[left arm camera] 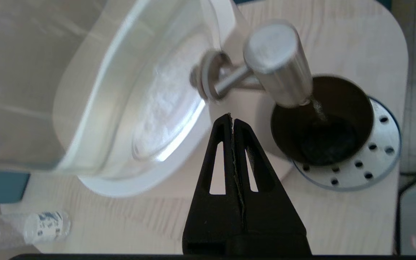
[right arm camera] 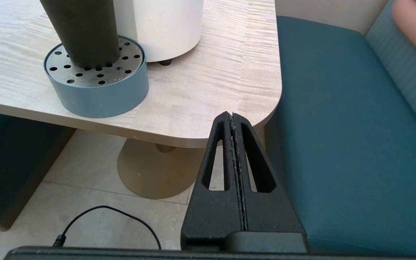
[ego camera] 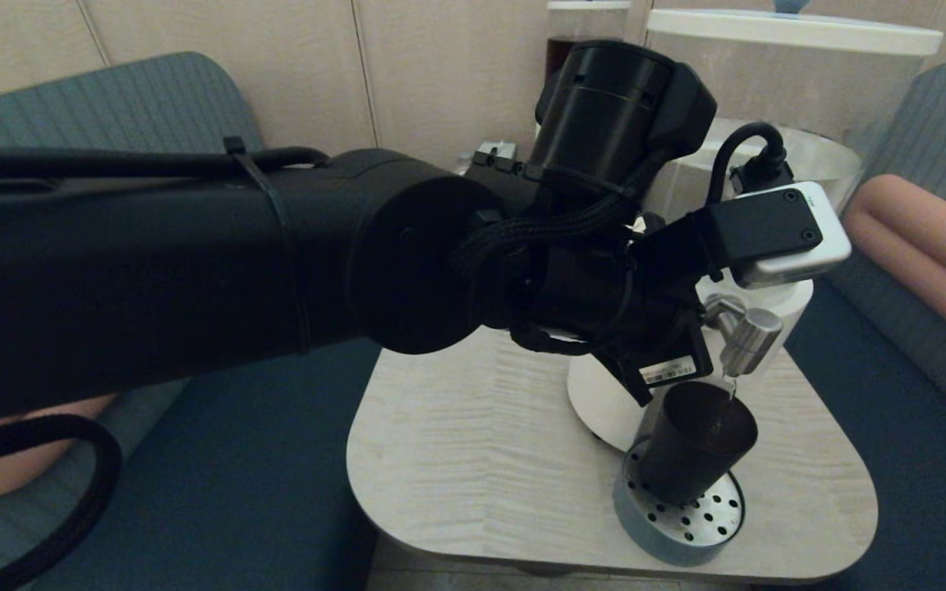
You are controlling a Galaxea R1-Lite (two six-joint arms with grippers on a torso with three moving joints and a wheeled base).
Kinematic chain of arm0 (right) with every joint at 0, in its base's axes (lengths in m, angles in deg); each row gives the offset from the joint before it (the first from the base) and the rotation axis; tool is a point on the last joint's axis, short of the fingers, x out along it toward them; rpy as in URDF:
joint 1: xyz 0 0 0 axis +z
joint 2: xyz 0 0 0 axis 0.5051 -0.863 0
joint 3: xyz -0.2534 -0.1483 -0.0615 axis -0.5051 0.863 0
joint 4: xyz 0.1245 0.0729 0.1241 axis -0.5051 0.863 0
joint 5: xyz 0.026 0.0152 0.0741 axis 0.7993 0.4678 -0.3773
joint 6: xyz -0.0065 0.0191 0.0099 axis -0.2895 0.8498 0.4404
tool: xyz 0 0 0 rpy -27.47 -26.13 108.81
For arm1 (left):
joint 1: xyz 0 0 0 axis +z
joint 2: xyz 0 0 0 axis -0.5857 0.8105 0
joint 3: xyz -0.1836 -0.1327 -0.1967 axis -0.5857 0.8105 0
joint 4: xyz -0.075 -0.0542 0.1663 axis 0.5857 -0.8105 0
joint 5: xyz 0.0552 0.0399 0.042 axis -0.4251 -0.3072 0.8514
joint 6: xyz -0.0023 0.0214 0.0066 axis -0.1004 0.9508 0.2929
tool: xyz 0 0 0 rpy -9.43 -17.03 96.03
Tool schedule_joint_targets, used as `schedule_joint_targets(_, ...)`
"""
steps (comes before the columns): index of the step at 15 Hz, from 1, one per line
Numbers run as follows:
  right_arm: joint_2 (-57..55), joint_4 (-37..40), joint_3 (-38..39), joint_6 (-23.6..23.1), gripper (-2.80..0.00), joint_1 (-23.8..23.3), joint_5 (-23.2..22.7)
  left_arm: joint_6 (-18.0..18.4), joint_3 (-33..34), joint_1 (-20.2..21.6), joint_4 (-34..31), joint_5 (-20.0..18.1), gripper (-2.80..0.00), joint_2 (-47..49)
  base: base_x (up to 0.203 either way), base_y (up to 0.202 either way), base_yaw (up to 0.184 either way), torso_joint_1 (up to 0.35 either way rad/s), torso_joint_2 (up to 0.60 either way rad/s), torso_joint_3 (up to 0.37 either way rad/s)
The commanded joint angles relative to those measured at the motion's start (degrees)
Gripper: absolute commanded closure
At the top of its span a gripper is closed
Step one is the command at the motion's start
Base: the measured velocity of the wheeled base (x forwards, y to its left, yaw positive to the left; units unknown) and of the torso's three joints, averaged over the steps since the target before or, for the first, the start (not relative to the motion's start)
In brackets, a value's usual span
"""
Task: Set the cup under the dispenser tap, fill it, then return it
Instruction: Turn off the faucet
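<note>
Cup [ego camera: 695, 447]: dark tapered tumbler, no handle; stands upright on the perforated drip tray [ego camera: 699, 521] at the near right of the table [ego camera: 473, 460], directly below the dispenser tap [ego camera: 750, 338].
Fill: a thin stream runs from the tap into the cup; liquid shows at the bottom. Filling looks under way, level low.
Left gripper [left arm camera: 234, 121]: fingers pressed together, holding nothing; beside the tap, near the dispenser's white base [left arm camera: 128, 180], apart from the cup.
Right gripper [right arm camera: 232, 117]: fingers together, empty; parked off the table's edge over the blue seat [right arm camera: 345, 137].
Handling: thin plastic, likely light, heavier once full; smooth wall may slip. Grip mid-wall, keep upright, squeeze gently.
Views: left wrist alone shows the liquid at the cup's bottom and a small labelled bottle [left arm camera: 27, 229] lying on the table; right wrist shows the cup's foot on the tray; head view hides much behind the left arm.
</note>
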Motion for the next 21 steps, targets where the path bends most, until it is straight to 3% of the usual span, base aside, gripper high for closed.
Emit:
schedule_joint_targets(1, 0.06, 0.02, 0.09, -0.04, 0.0, 0.02, 0.07, 0.24, -0.01, -0.02, 0.39, -0.04, 0.0, 0.65, 0.0, 0.0, 0.0, 0.0, 0.0, 0.0)
schedule_joint_targets(21, 0.06, 0.02, 0.08, -0.11, 0.0, 0.02, -0.02, -0.02, -0.18, -0.02, 12.28, -0.92, 0.0, 5.14, 0.0, 0.0, 0.0, 0.0, 0.0, 0.0)
